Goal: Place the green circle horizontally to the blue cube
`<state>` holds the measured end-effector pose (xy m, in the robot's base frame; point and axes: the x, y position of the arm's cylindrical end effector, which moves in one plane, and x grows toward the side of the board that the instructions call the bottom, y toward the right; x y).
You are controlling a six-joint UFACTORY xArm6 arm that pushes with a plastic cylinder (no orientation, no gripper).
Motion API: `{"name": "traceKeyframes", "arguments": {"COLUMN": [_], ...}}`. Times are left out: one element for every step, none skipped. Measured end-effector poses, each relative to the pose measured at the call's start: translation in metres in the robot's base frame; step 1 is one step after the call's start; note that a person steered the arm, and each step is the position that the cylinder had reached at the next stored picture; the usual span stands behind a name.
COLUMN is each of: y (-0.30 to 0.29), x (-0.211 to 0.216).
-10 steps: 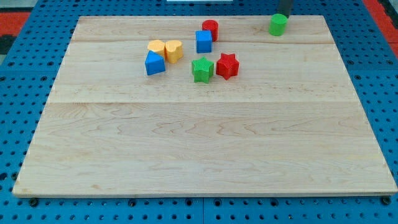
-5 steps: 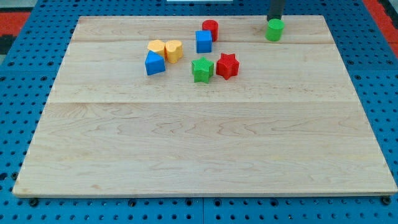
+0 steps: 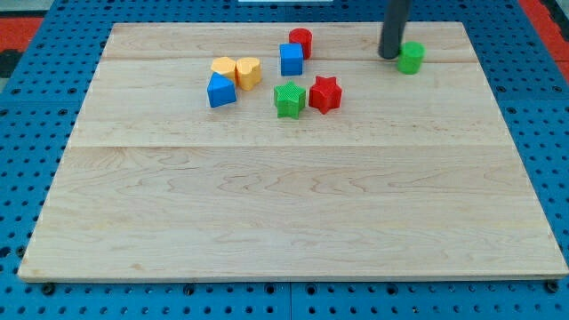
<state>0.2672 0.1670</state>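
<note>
Standing near the view's top edge of the wooden board (image 3: 267,222), my tip (image 3: 389,56) grasps nothing and sits just left of the green circle (image 3: 410,58). That circle lies well right of the blue cube (image 3: 291,60), roughly level with it.

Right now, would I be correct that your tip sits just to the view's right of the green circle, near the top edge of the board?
Not quite: in the camera view my tip sits just to the view's left of the green circle, near the top edge of the board.

Straight, dark, round rod; my tip (image 3: 388,57)
</note>
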Motion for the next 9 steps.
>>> {"name": "traceKeyframes", "arguments": {"y": [0.001,0.001,0.001,0.001,0.001,0.009,0.006,0.035,0.050], "x": [0.003,-0.028,-0.028,-0.028,-0.028,-0.023,-0.024,-0.024,-0.003]}}
